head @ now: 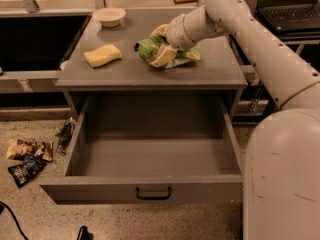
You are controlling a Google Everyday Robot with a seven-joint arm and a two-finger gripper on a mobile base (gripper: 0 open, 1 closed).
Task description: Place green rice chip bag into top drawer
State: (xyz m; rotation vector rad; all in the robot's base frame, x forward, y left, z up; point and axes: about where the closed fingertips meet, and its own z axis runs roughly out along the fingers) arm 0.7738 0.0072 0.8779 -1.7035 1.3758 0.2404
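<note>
The green rice chip bag (147, 48) lies crumpled on the grey cabinet top (150, 74), right of centre. My gripper (160, 45) reaches in from the right and sits on the bag. One cream finger (163, 57) is at the bag's front and the other is at its back, closed on it. Part of the bag sticks out to the right under the wrist. The top drawer (150, 156) is pulled wide open below and holds nothing. Its dark handle (153, 193) is at the middle of the front panel.
A yellow sponge (102, 55) and a white bowl (109, 16) are on the left of the cabinet top. Small brown and dark snack bags (26, 158) lie on the floor to the left. A laptop (290, 4) is at the back right. My arm's white body fills the right side.
</note>
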